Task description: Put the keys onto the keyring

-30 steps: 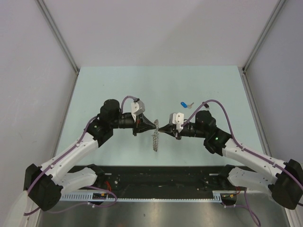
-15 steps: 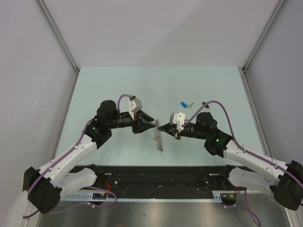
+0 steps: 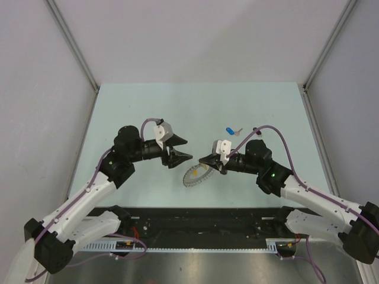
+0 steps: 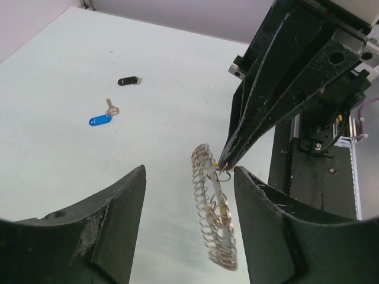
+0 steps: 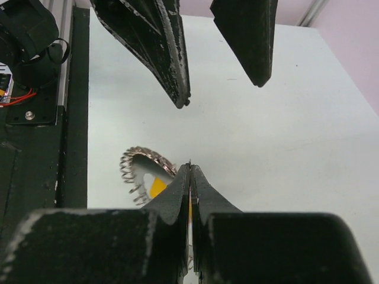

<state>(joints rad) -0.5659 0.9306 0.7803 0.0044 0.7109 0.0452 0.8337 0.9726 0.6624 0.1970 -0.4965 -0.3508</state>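
Note:
The keyring [image 3: 196, 176], a silvery coil loop, dangles off the table from the tip of my right gripper [image 3: 202, 160]. That gripper is shut, with a yellow sliver of the yellow key [image 5: 190, 204] between its jaws and more yellow inside the keyring [image 5: 145, 163]. My left gripper [image 3: 188, 148] stands open just left of it, holding nothing. In the left wrist view the keyring [image 4: 216, 219] hangs between the left fingers [image 4: 118, 219] without touching them. The blue key [image 4: 100, 120] and the black key [image 4: 127, 81] lie on the table farther off.
The blue key [image 3: 230, 130] lies on the pale green table [image 3: 136, 106] just beyond the right arm. A black rail [image 3: 201, 222] runs along the near edge, and grey walls close the sides and the back.
My left gripper has opened, let go of the keyring and moved slightly to the left. The keyring has swung from edge-on to hanging flat under the right gripper's tip.

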